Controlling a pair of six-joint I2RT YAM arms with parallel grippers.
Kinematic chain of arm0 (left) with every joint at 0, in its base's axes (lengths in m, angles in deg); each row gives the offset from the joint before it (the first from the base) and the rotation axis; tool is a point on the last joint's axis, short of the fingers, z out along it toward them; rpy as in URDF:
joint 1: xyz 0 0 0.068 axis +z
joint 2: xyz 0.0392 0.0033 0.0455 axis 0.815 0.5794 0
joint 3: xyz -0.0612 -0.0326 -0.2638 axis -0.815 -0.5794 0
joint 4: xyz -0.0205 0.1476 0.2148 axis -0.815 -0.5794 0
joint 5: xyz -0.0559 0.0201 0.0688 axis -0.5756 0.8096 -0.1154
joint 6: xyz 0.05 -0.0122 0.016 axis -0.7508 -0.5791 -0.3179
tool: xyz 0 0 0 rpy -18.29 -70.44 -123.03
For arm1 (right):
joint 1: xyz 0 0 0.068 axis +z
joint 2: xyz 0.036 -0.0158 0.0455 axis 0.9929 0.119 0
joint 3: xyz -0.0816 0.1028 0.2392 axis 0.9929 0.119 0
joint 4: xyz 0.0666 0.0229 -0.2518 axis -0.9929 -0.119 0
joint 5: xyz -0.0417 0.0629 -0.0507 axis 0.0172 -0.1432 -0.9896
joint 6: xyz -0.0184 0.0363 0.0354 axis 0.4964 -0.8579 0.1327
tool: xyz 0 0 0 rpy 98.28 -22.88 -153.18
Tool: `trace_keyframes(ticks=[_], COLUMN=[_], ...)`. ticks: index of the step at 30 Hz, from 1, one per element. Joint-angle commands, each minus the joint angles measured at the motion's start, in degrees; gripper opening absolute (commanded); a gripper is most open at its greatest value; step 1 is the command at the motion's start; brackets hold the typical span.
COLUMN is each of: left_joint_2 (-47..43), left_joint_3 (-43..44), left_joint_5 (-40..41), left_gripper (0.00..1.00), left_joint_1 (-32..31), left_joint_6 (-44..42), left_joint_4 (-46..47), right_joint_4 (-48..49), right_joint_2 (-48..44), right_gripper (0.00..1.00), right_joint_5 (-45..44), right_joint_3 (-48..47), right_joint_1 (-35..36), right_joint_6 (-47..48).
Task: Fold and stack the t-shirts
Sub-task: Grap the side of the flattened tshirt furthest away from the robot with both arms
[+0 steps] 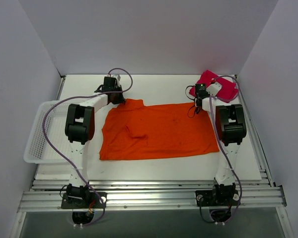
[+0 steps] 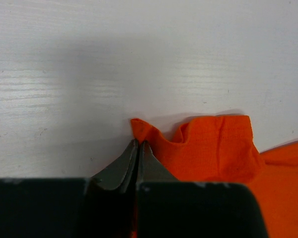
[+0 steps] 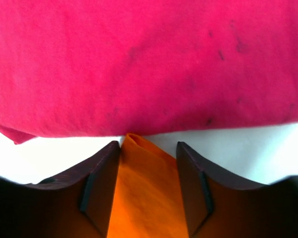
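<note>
Parted tool [image 3: 149, 145] straddles orange shirt [image 3: 146, 193] corner; corner tip meets red shirt [image 3: 149, 64] near edge

The spread t-shirt [image 1: 159, 131] is lying flat in the middle of the desk [image 1: 159, 91]. The folded t-shirt [image 1: 224, 88] is lying just behind its far right corner. The basket [image 1: 37, 144] is sitting at the desk's left edge, left of the left arm [image 1: 79, 124]. The left jaws are pinching the spread t-shirt's far left corner, and the right jaws are straddling the far right one.
</note>
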Motion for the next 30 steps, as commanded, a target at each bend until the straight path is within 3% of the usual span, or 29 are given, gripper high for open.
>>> trace_keyframes(ticks=[1,3,10,30], left_joint_2=[-2.3,-2.3,-2.3,-14.4], left_joint_3=[-0.3,-0.2,-0.2,-1.3], left_joint_5=[-0.6,-0.5,-0.3,0.6], left_gripper=[0.02,0.02,0.02,0.02], left_joint_1=[-0.1,-0.1,-0.1,-0.2], left_joint_6=[-0.4,-0.4,-0.4,-1.7], left_joint_4=[1.1,1.1,1.4,-1.3], right_joint_4=[-1.0,-1.1,-0.9,1.0], right_joint_2=[1.6,1.8,2.2,-10.4], right_gripper=[0.42,0.37,0.0,0.0], right_joint_5=[0.1,0.2,1.3,4.5], right_joint_3=[-2.6,-2.9,-3.2,1.0], right_joint_1=[-0.4,-0.3,-0.4,0.1], right_joint_6=[0.2,0.4,1.0,0.4])
